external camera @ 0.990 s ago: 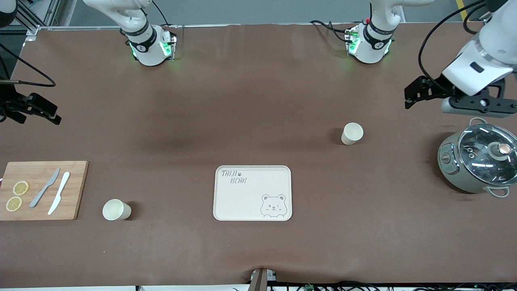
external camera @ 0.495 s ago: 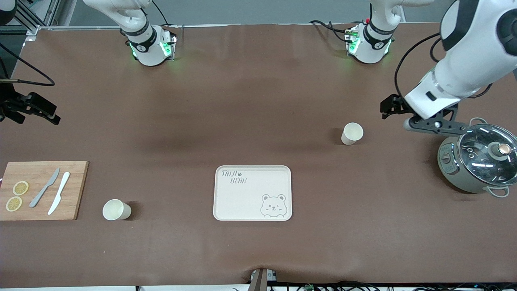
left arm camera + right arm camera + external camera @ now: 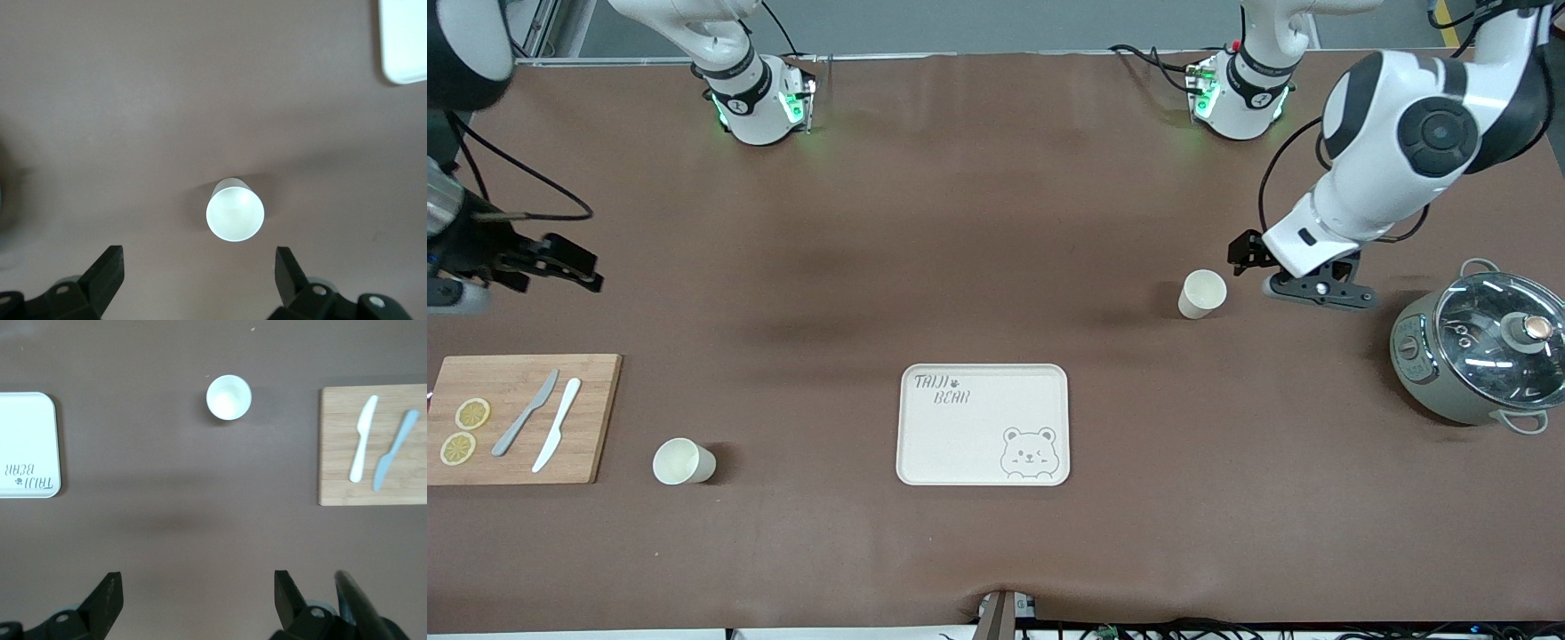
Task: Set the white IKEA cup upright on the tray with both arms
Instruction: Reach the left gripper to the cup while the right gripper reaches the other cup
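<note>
two white cups stood upright on the brown tabletop (image 3: 978,222), neither yet on the tray (image 3: 925,444). one cup (image 3: 1202,293) sat toward the left arm's end, farther from the front camera than the tray and well apart from it. the second cup (image 3: 683,461) sat near the cutting board (image 3: 591,418), toward the right arm's end.

the left gripper (image 3: 1240,258) hung just beside the first cup, between it and the lidded pot (image 3: 1476,356). its wrist view showed the jaws spread wide, empty, with the cup's mouth (image 3: 235,213) lying ahead of them and not yet between the fingers (image 3: 107,273).

the right gripper (image 3: 560,262) hung over bare tabletop near the board, jaws likewise open and empty; its wrist view showed the second cup (image 3: 229,397) well apart.

the step in hand appeared to be the left arm's approach. to do it well, the jaws should be centred on the cup and lowered until both fingers flank the wall before closing. the cup looked light and tapered, so a glancing finger could tip it. a level lift would keep it upright for the tray.
</note>
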Controlling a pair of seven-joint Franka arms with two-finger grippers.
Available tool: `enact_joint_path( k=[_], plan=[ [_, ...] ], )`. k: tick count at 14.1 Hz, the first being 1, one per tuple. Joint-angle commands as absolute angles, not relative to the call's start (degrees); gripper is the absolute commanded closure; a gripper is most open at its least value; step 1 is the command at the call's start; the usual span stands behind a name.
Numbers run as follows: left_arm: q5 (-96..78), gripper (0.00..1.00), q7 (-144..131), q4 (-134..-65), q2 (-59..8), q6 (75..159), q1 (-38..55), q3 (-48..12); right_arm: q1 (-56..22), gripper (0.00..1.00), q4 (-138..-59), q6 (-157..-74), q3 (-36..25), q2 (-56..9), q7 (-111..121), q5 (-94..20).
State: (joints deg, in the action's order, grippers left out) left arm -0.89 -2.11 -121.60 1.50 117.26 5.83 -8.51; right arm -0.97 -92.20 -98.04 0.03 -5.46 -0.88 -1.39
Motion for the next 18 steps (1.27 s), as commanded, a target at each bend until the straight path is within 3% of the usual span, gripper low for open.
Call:
enact_joint_path(
  k=[1, 9, 14, 18],
  plan=[
    [-1.41, 0.00, -0.88, -129.27, 5.19, 122.86, 4.75, -9.32, -1.85, 0.00, -91.49, -102.46, 0.00, -10.53, -1.76, -0.62],
    [-1.49, 0.00, -0.79, -141.84, 1.50, 143.06, 4.39, -9.23, -2.72, 0.00, -91.41, -118.18, 0.09, -24.85, -1.58, -1.32],
    [-1.49, 0.00, -0.70, -143.78, -1.93, 149.14, 3.52, -9.23, -3.60, 0.00, -89.66, -131.12, 0.09, -34.08, 2.54, -0.70],
    [-1.41, 0.00, -0.70, -144.40, -3.95, 152.66, 3.43, -9.14, -3.34, 0.00, -83.86, -132.80, 0.00, -41.30, 5.53, -0.26]
  ],
)
